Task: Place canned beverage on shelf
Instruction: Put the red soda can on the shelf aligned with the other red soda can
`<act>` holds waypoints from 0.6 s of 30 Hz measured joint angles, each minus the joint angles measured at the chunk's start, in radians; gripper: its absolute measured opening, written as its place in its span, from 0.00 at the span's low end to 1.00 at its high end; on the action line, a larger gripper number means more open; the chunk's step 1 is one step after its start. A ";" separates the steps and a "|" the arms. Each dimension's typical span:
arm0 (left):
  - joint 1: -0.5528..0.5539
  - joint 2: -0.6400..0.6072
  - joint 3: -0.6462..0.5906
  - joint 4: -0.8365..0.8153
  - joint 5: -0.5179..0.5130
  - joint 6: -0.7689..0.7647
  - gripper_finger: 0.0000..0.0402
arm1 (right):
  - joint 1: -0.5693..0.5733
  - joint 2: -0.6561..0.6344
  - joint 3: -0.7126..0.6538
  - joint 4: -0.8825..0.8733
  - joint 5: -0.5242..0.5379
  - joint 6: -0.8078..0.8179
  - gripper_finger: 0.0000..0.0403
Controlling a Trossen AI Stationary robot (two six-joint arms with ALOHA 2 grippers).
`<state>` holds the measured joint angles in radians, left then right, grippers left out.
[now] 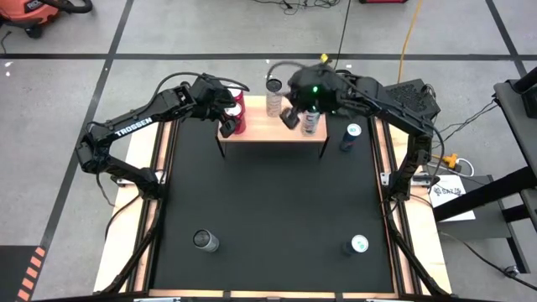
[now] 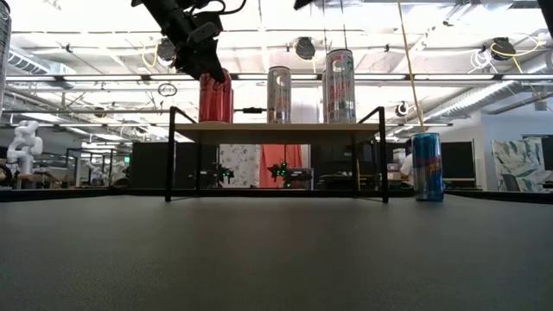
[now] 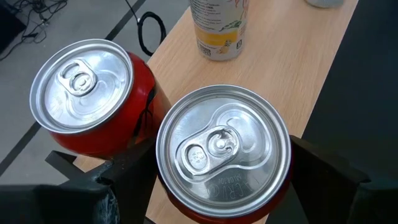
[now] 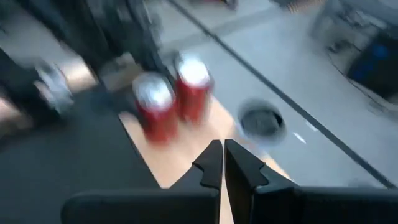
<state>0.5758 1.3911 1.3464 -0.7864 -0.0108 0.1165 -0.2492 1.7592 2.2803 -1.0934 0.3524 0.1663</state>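
Left end effector: I see my left end effector [image 1: 232, 116] at the shelf's 9 o'clock end, its fingers spread around a red can [image 3: 222, 155] without clearly clamping it; whether the pads touch the wall I cannot tell.
Red can: it stands upright on the shelf [image 1: 260, 130], just beside a second red can [image 3: 87, 99], so to my eye it is already placed.
Handling: I judge it a thin aluminium cylinder, smooth and a bit slippery, dentable if squeezed hard; heavy or light depends on whether it is full, which I cannot tell. I would take hold at mid-height across the round wall, not at the rim.
Shelf: pale, matt wood top on thin black metal legs, at 12 o'clock on the worktop [image 1: 268, 210], which is a black mat with wooden edges.
Centre of shelf: a tall, slim, pale printed can [image 2: 279, 94] stands upright, its lid dark.
Right end effector: my right end effector [image 4: 222, 163] is closed on nothing, hovering above the shelf's 3 o'clock end, beside a taller pale can [image 2: 339, 85].
Off the shelf: a blue can [image 2: 427, 167] stands on the mat at 3 o'clock of the shelf; two more cans stand near the 6 o'clock edge.
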 joint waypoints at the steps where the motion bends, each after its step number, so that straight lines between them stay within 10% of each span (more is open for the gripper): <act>1: 0.000 0.000 0.000 0.000 0.000 -0.001 0.79 | -0.010 0.000 0.000 0.055 -0.030 0.004 0.00; 8: 0.000 0.000 0.000 0.000 0.001 -0.004 0.79 | -0.030 0.000 0.000 0.240 -0.099 -0.021 0.00; 18: 0.000 0.000 0.000 0.000 -0.003 -0.008 0.79 | -0.031 0.000 0.000 -0.017 -0.096 -0.111 0.00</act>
<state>0.5758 1.3911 1.3464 -0.7864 -0.0139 0.1090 -0.2798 1.7596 2.2803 -1.1104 0.2565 0.0555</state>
